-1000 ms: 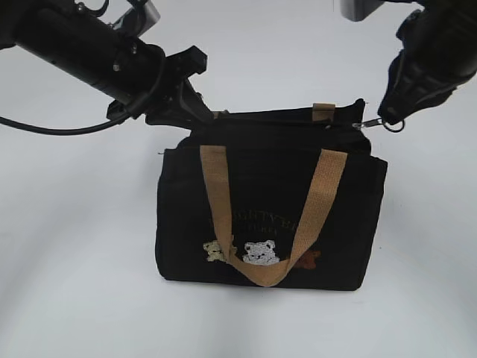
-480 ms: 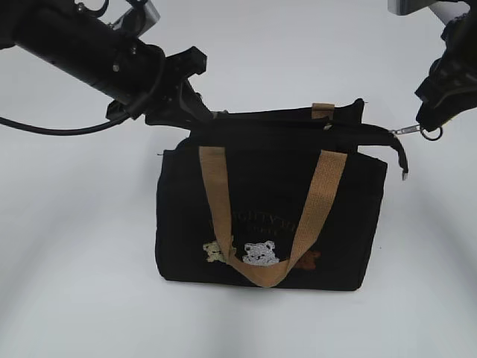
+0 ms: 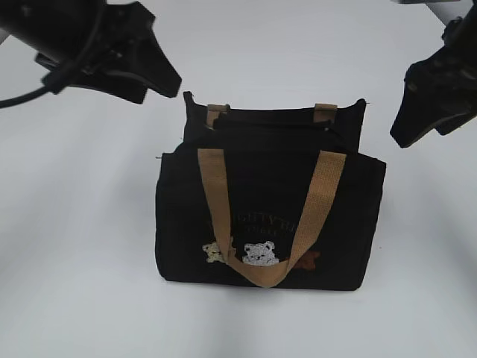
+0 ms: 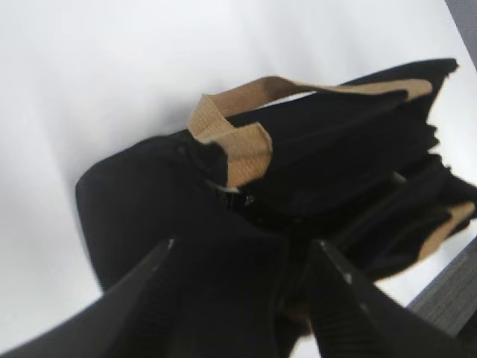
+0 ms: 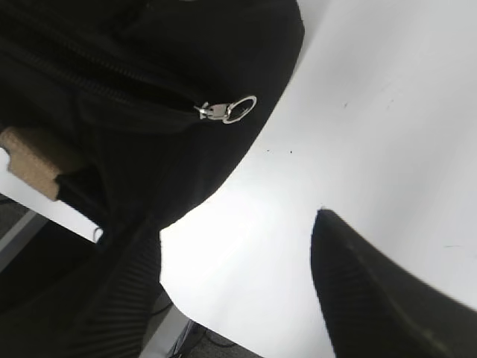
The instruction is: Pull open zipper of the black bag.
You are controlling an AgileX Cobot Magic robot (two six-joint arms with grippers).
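Where the zipper shows best, in the right wrist view, its line of teeth runs across the black fabric to a small silver pull tab with a ring, lying loose against the cloth near the bag's end. Nothing touches the tab. In the exterior view the zipper line along the top edge is too dark to trace.

Black bag stands upright on the white worktop, about mid-frame in the exterior view. Front tan handle hangs down over the front panel in a loop; the rear handle's two tan ends show at the top edge. Faint lettering on the front, with three small embroidered bears below it, partly behind the handle loop. Top of the bag looks slack, the rear panel rising above the front one.

Left end effector hangs above and to the left of the bag, apart from it. Left wrist view: its fingers stand spread, with nothing between them; the bag's end and a tan handle fold lie beyond the tips.

Right end effector hangs off the bag's upper right corner, clear of it. Right wrist view: jaws parted wide over bare worktop, gripping nothing, with the pull tab beyond them.
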